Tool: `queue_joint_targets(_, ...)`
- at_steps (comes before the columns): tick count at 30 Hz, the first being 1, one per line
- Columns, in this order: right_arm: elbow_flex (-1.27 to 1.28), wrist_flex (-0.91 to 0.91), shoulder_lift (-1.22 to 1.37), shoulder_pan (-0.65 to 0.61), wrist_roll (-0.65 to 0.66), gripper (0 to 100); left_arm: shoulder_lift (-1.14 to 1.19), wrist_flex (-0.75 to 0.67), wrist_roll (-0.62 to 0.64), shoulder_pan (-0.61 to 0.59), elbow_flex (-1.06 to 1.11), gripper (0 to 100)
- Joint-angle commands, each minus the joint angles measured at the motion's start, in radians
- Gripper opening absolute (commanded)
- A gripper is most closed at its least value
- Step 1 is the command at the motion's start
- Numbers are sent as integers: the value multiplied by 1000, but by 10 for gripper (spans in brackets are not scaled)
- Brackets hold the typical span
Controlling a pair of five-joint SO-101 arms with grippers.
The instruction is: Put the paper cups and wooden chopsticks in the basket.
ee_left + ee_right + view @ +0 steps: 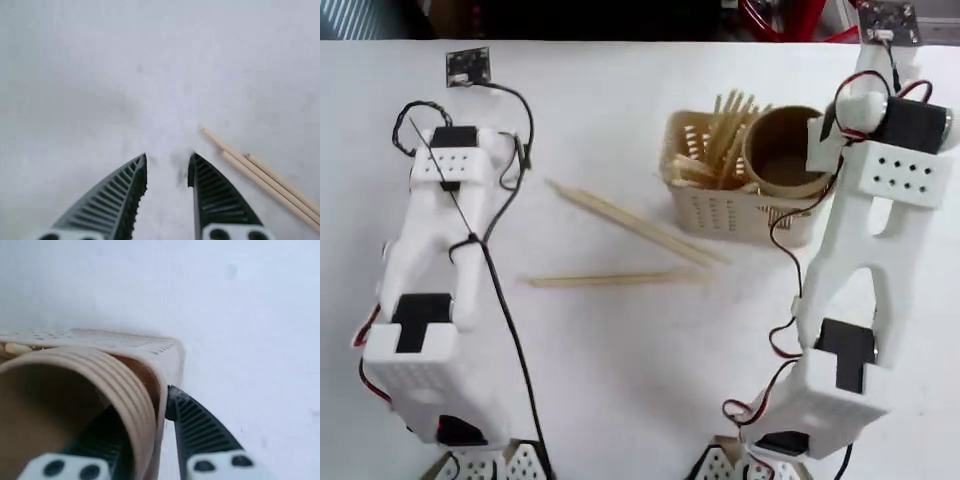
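Left arm's fingers (212, 197) are parted with nothing between them, tips low over the bare white bench (100, 75). Just beside them lies the end of the slanting chopstick pair (260, 176), flat on the bench and not touching either finger.

Right arm's fingers (202, 437) are pinched on the wall of the paper cups (75, 400), one finger inside the mouth, the other outside the basket against its wall.

From above, the cups sit at the right end of the basket (720, 215); whether they rest on its floor cannot be told. A bundle of chopsticks (720, 140) leans in the basket's left end.

Out on the bench, the slanting pair runs from near the left arm (430, 250) down toward the basket's foot. A level chopstick pair (610, 278) lies below it, and their right ends nearly meet.
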Motion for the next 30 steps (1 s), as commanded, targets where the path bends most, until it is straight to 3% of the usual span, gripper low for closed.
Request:
queue_joint_targets(1,29,2,-65,42,43,16,-8,-18,5,-5,-9,151)
queue_joint_targets(8,94,-1,-64,127,92,19,-7,-18,5,1,-9,151)
queue_joint_targets(11,110,-1,-67,154,94,91,-7,-17,-12,25,-9,151)
queue_joint_targets(16,123,-1,-67,166,94,252,-16,66,-344,127,-44,151)
queue_joint_targets(22,124,1,-133,159,94,211,-7,262,-479,214,-175,151)
queue_joint_targets(26,161,2,-272,163,95,180,-7,318,-710,265,-195,151)
queue_joint_targets(30,353,1,-460,119,173,144,-7,315,-933,259,-193,151)
